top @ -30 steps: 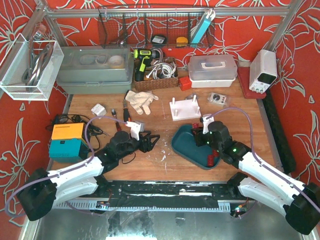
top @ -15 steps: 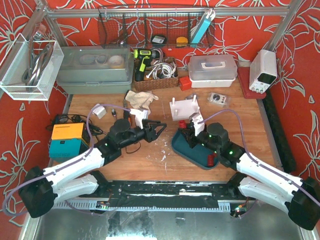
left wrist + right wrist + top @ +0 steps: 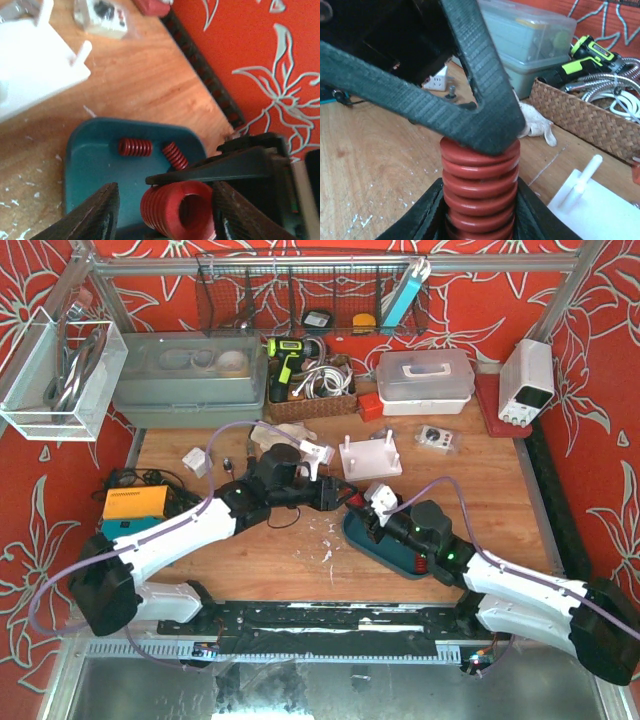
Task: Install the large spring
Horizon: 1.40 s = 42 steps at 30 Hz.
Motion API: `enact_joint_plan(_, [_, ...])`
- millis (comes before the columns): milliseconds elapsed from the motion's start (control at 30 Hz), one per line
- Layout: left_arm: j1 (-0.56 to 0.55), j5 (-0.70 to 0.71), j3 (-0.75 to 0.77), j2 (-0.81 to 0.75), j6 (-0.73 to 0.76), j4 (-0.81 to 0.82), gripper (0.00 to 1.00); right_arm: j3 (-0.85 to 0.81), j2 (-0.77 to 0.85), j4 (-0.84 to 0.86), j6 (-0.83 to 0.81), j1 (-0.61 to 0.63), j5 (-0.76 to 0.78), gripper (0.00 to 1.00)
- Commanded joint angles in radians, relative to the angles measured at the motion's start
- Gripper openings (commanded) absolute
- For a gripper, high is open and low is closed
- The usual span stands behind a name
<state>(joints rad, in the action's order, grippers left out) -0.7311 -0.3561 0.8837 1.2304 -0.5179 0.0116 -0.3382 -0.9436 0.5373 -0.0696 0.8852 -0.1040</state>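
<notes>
The large red spring (image 3: 480, 192) is gripped upright between the fingers of my right gripper (image 3: 479, 212), above the left part of the teal tray (image 3: 390, 545). My left gripper (image 3: 167, 212) is open, and its two fingers straddle the open end of the same spring (image 3: 177, 210) with a gap on the left side. One left finger (image 3: 470, 95) lies across the spring's top. In the top view the two grippers meet: the left gripper (image 3: 343, 495) is just left of the right gripper (image 3: 368, 512), and the spring shows between them. The white peg fixture (image 3: 368, 457) stands just behind them.
Two small red springs (image 3: 134, 147) lie in the tray. A wicker basket (image 3: 310, 400), a grey bin (image 3: 185, 380), a white box (image 3: 425, 380) and a glove (image 3: 280, 440) line the back. An orange and teal box (image 3: 135, 520) stands at the left.
My left arm swung right and forward to the tray. My right gripper moved left with the large spring. The left fingers now straddle the spring's end.
</notes>
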Motion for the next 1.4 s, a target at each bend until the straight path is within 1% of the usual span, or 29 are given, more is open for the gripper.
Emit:
enact_joint_plan(0, [-0.017, -0.081, 0.055, 0.057, 0.021, -0.074, 0.51, 0.02, 0.008, 0.111, -0.063, 0.028, 0.044, 0.03])
enact_joint_plan(67, [-0.021, -0.097, 0.067, 0.07, 0.019, -0.077, 0.5, 0.022, 0.013, 0.11, -0.07, 0.036, 0.057, 0.03])
enact_joint_plan(200, [-0.025, -0.081, 0.074, 0.073, 0.026, -0.095, 0.46, 0.012, 0.008, 0.089, -0.075, 0.042, 0.08, 0.03])
enact_joint_plan(267, [-0.025, -0.077, 0.075, 0.075, 0.026, -0.1, 0.46, 0.009, 0.003, 0.089, -0.074, 0.044, 0.08, 0.03])
enact_joint_plan(333, [-0.025, -0.091, 0.081, 0.081, 0.027, -0.104, 0.49, 0.001, -0.008, 0.079, -0.07, 0.044, 0.082, 0.03])
enact_joint_plan(400, [-0.027, -0.093, 0.082, 0.082, 0.027, -0.105, 0.5, -0.002, -0.016, 0.079, -0.068, 0.046, 0.086, 0.03])
enact_joint_plan(633, [-0.027, -0.071, 0.088, 0.098, 0.036, -0.115, 0.43, -0.014, -0.029, 0.06, -0.061, 0.053, 0.102, 0.03])
enact_joint_plan(833, [-0.027, -0.037, 0.093, 0.112, 0.049, -0.128, 0.42, -0.018, -0.032, 0.049, -0.053, 0.052, 0.111, 0.04])
enact_joint_plan(900, [-0.027, -0.034, 0.097, 0.118, 0.052, -0.127, 0.36, -0.02, -0.031, 0.044, -0.049, 0.053, 0.112, 0.04])
enact_joint_plan(1033, [-0.027, -0.029, 0.102, 0.122, 0.059, -0.121, 0.15, -0.027, -0.03, 0.026, -0.044, 0.052, 0.115, 0.05])
enact_joint_plan(1100, [-0.027, -0.028, 0.105, 0.124, 0.062, -0.121, 0.07, -0.027, -0.03, 0.019, -0.038, 0.053, 0.12, 0.07])
enact_joint_plan(1167, [-0.027, -0.027, 0.107, 0.126, 0.064, -0.118, 0.01, -0.025, -0.03, 0.016, -0.028, 0.053, 0.127, 0.12])
enact_joint_plan(1367, [-0.027, 0.014, 0.123, 0.126, 0.067, -0.121, 0.0, -0.038, -0.04, -0.023, -0.018, 0.053, 0.164, 0.37])
